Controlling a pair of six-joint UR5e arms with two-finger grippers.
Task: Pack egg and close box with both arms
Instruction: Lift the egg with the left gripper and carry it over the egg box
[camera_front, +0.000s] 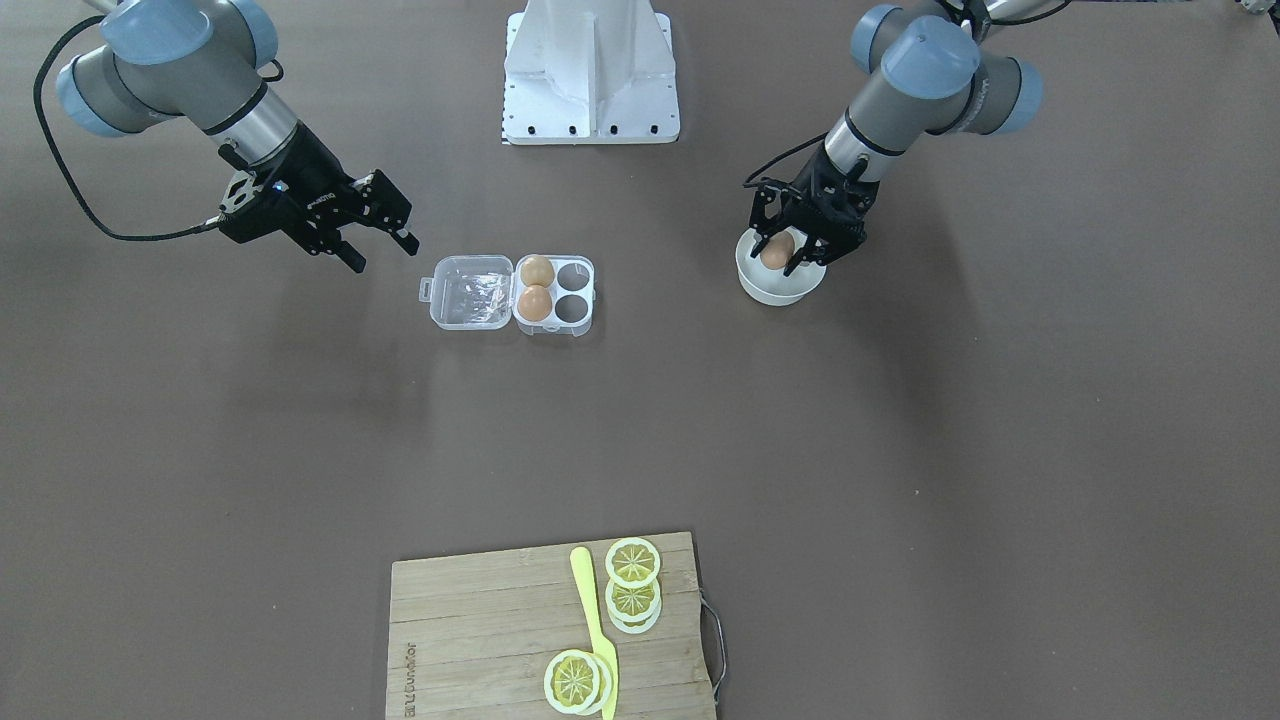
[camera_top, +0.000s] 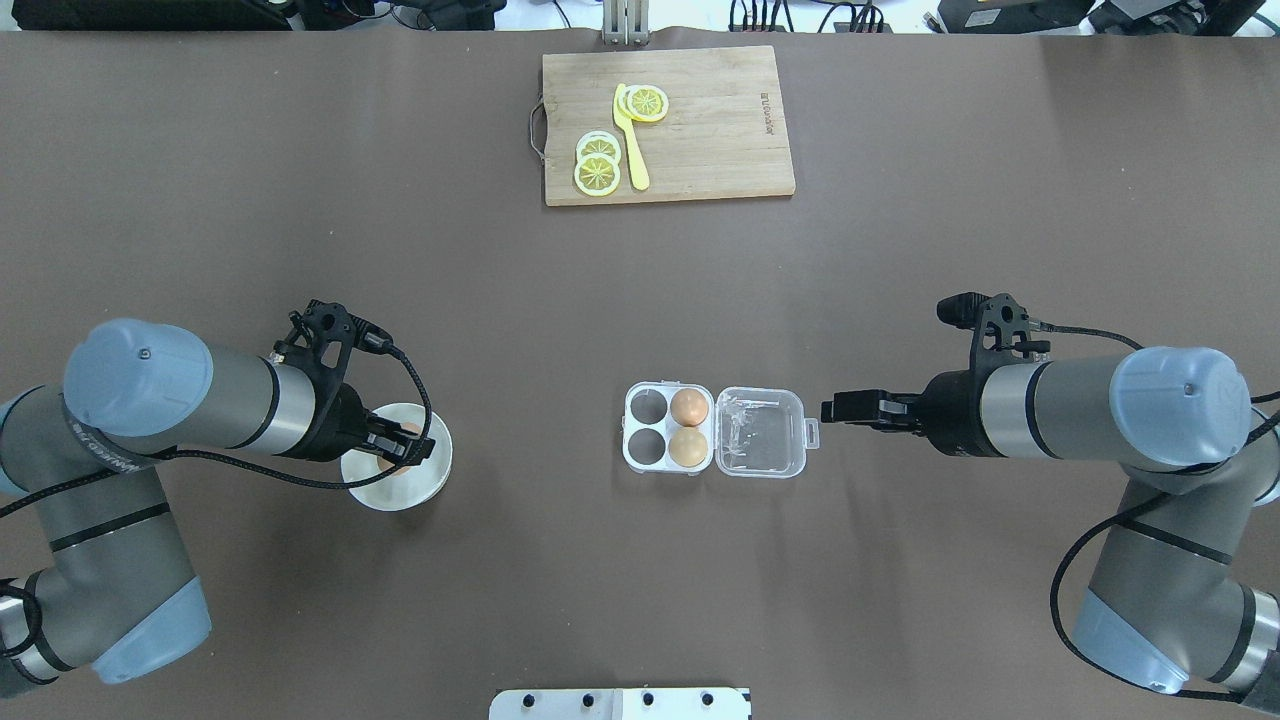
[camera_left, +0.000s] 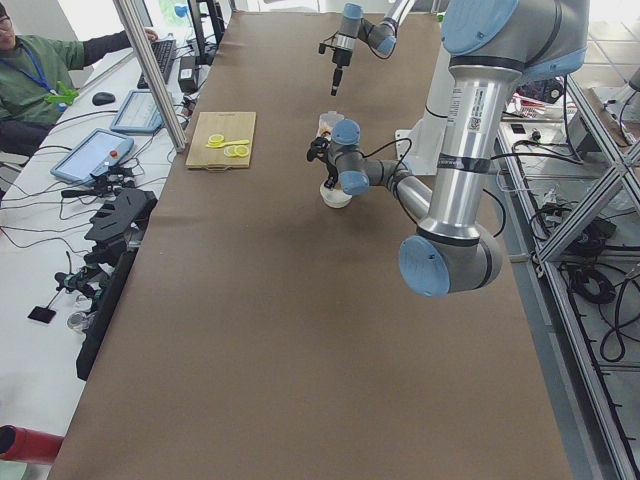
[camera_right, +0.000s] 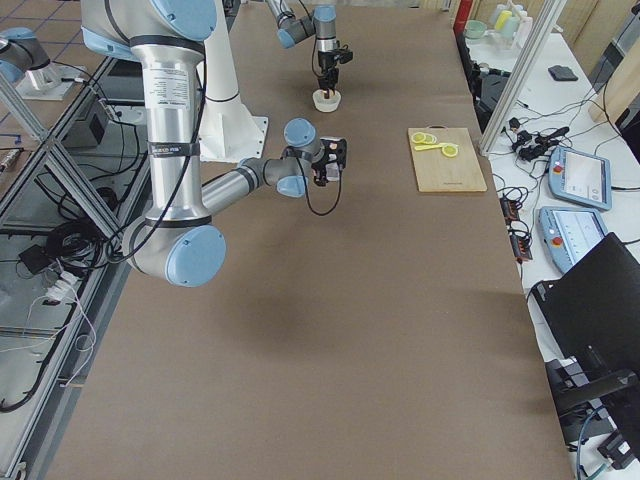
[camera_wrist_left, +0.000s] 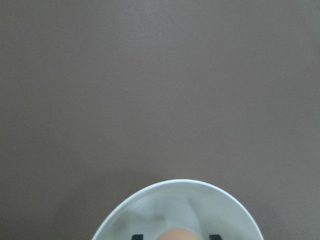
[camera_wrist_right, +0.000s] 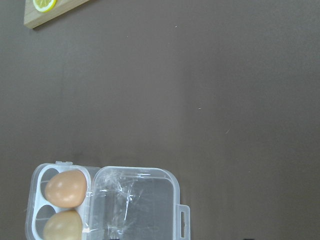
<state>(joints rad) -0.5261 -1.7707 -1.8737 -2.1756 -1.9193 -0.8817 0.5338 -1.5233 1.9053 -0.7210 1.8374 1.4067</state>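
Note:
The clear box lies in the middle of the table with its lid flat open towards my right arm. Two eggs sit in the cups by the hinge; the two outer cups are empty. The box also shows in the right wrist view. My left gripper reaches into the white bowl and is shut on a third egg, which shows between the fingertips in the left wrist view. My right gripper is open and empty, hovering just beyond the lid's tab.
A wooden cutting board with lemon slices and a yellow knife lies at the table's far side from the robot. The white stand is between the arms. Brown tabletop lies between the bowl and the box.

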